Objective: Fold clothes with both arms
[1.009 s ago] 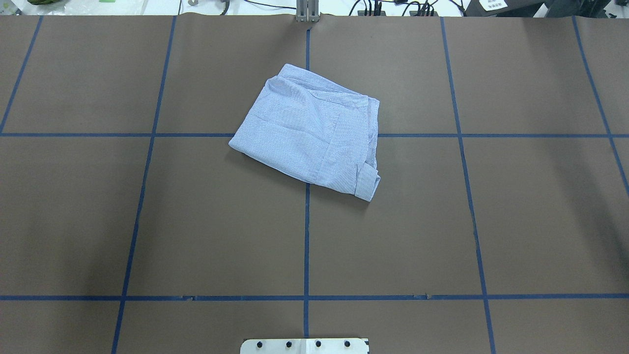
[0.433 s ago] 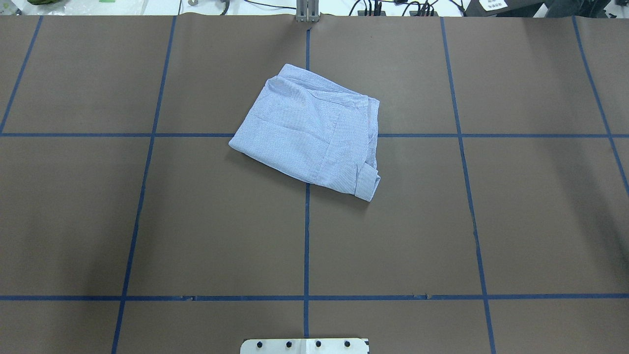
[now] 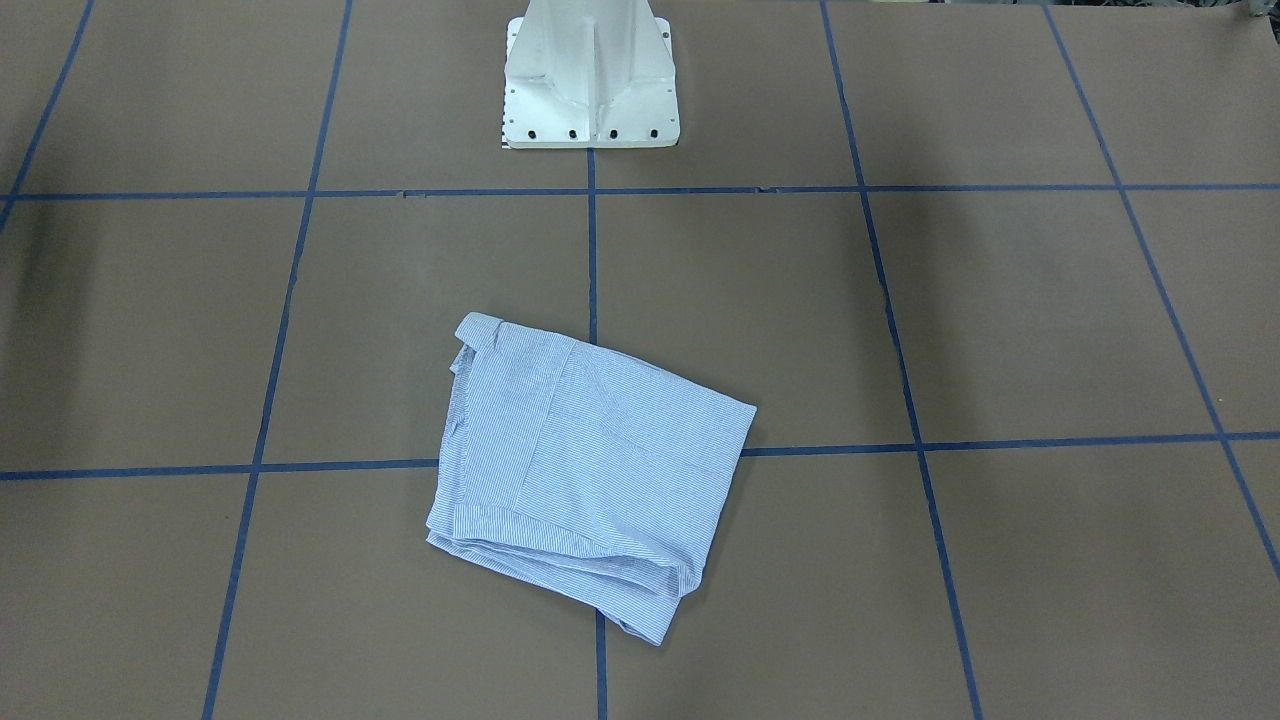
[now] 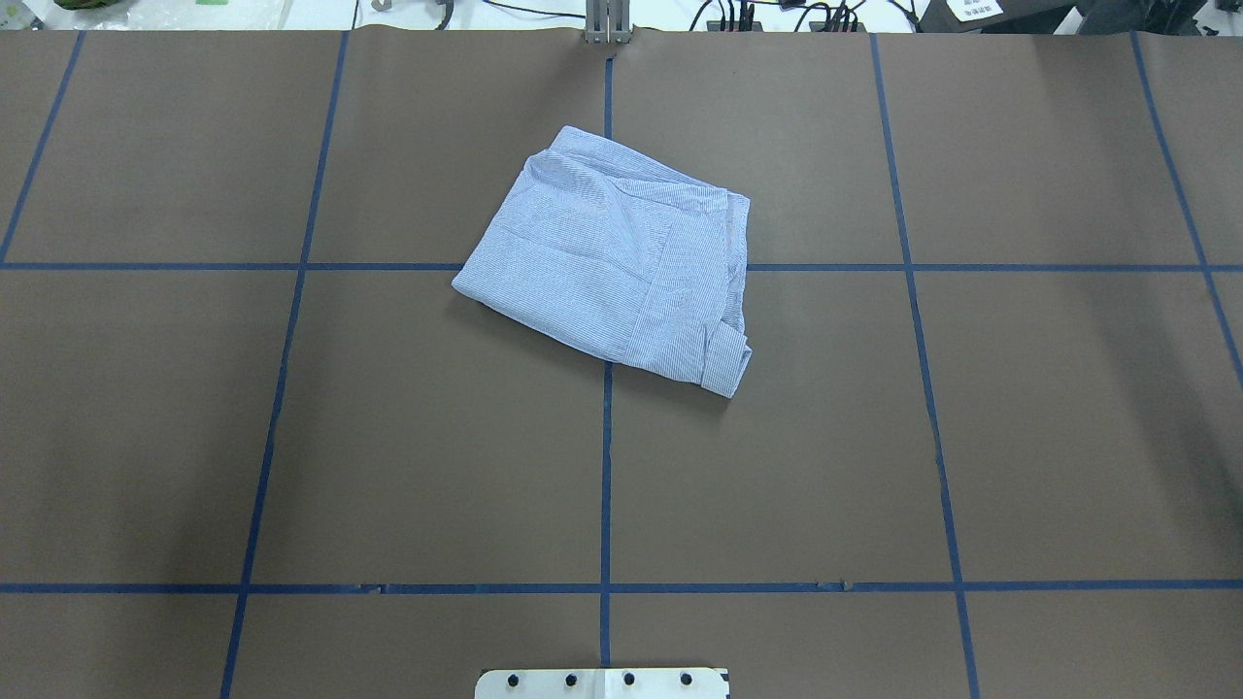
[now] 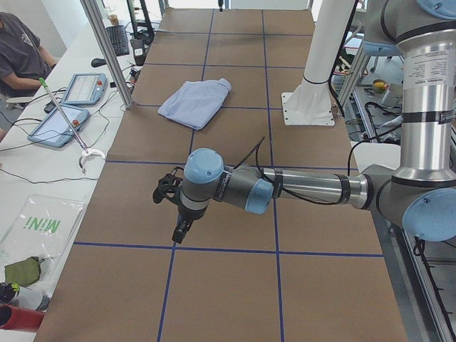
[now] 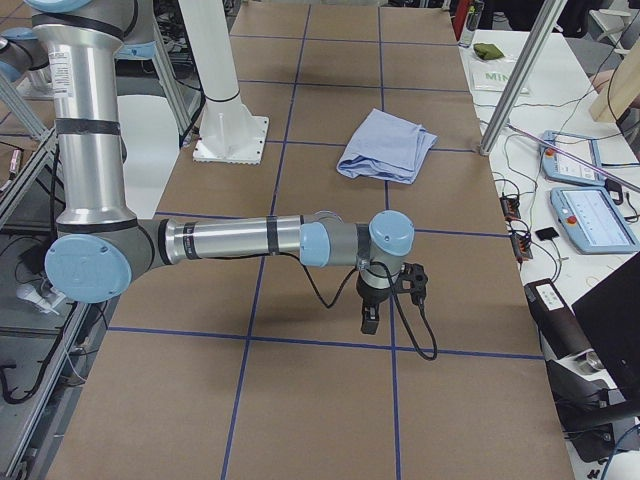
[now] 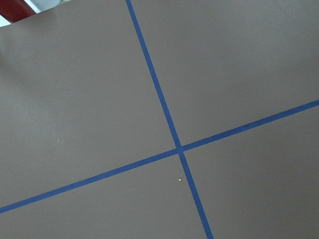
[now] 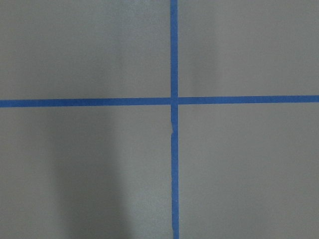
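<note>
- At mid-table (image 4: 1068,437): the light blue striped shirt (image 4: 612,257), folded into a compact, skewed packet and lying flat across the centre line of blue tape (image 4: 606,466), on the far side from the white pedestal base (image 3: 590,80).
- Lies slantwise to the tape grid, with a rolled cuff at the near corner on the robot's right and the bulkier stacked folds along the far edge.
- Off toward the table's left end: the left gripper (image 5: 181,229), pointing down over bare brown paper, touching nothing; cannot tell from this side view whether wide or narrow.
- Off toward the opposite end: the right gripper (image 6: 368,318), likewise pointing down over bare paper, nothing between its fingers; width again impossible to tell.
- Paper and crossed tape in both wrist views, with a bit of red and white at the left one's corner, so no cloth beneath either claw.
- Key relation: shirt between the two claws and well apart from both, lying inward along the table from each.
- Judged nearly even for reach, with only the cuff corner favouring the right arm.
- Judged close to done; any further fold would call for both claws to travel inward first.
</note>
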Tool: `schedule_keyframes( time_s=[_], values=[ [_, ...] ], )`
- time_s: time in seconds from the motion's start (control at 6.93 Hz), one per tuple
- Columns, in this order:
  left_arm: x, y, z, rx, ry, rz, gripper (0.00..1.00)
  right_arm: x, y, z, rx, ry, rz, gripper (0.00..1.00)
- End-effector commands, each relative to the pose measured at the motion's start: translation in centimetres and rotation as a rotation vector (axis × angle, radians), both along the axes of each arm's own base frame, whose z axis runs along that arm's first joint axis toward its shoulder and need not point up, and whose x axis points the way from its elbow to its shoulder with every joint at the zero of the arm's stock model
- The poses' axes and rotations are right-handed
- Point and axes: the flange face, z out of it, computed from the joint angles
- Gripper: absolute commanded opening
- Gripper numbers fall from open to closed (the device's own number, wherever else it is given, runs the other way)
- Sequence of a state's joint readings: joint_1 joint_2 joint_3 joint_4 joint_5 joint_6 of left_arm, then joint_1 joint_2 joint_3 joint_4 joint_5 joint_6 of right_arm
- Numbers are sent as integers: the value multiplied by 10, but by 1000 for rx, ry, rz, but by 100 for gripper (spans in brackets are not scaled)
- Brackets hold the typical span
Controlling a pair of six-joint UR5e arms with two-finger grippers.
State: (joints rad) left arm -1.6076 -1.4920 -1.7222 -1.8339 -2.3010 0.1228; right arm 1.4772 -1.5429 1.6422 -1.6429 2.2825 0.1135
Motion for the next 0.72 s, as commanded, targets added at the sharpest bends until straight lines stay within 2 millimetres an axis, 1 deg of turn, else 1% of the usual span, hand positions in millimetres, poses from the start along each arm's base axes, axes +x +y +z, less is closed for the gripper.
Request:
schedule_keyframes(
  time_s=[0.0,0.29,0.58],
  values=[
    [0,0,2,-4,0,0,99,0,0,0,-1,0,1,100],
    [0,1,7,-16,2,-1,99,0,0,-1,0,-6,1,100],
    [0,1,1,-9,2,0,99,-1,-1,-3,3,-7,1,100]
  ],
)
